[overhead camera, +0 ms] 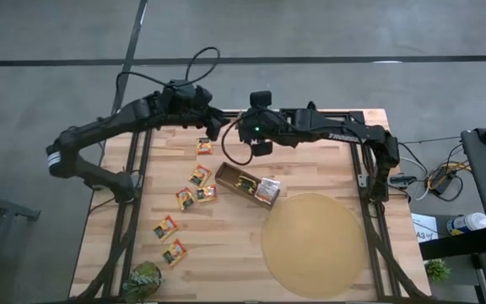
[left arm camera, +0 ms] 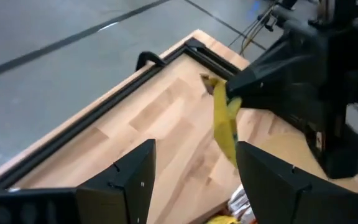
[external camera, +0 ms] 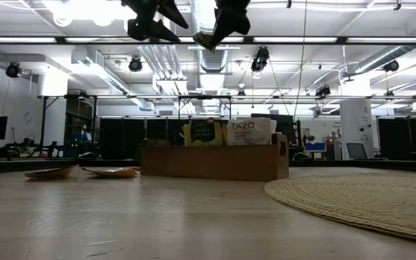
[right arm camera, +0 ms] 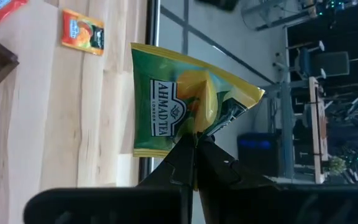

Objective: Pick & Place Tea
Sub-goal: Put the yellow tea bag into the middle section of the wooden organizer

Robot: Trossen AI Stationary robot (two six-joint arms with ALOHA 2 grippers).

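Green-yellow tea sachet [right arm camera: 182, 106], light and crinkly, hangs pinched by one edge in the closed right gripper [right arm camera: 194, 149], high up behind the wooden box [overhead camera: 247, 184]. Left gripper [left arm camera: 194, 180] waits open beside it.

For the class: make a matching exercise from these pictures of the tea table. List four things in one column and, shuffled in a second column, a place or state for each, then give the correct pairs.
Column one
1. right gripper
2. left gripper
3. wooden box
4. round woven mat

Column two
A. lies flat on the table, nothing on it
B. shut on a green-yellow tea sachet, held above the table
C. fingers apart, holding nothing, facing the held sachet
D. stands on the table with sachets upright inside

Pairs: 1-B, 2-C, 3-D, 4-A
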